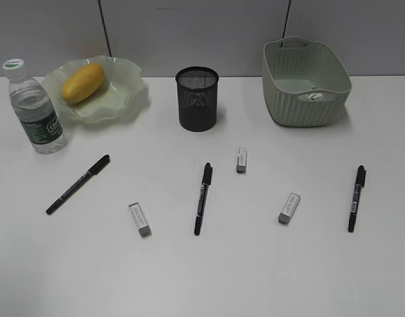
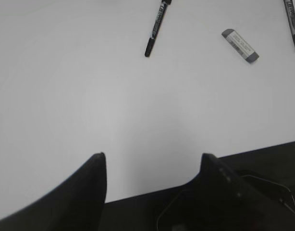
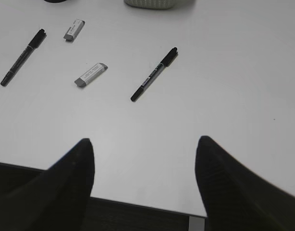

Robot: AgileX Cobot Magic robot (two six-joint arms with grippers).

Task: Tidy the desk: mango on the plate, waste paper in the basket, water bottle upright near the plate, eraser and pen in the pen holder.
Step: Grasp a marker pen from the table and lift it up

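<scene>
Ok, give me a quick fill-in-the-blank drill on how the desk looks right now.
1. The mango lies on the ____.
2. The number of pens lying on the desk is ____.
3. The water bottle stands to the ____ of the plate in the exterior view.
4. The waste paper sits inside the ____.

Missing words: plate; three; left; basket

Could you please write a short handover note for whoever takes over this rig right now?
Left gripper and right gripper: both open, empty, above the desk's near edge.
Done: mango on the plate; bottle upright beside the plate; paper in the basket.
Left: three pens and three erasers lie on the desk; all go into the holder.
</scene>
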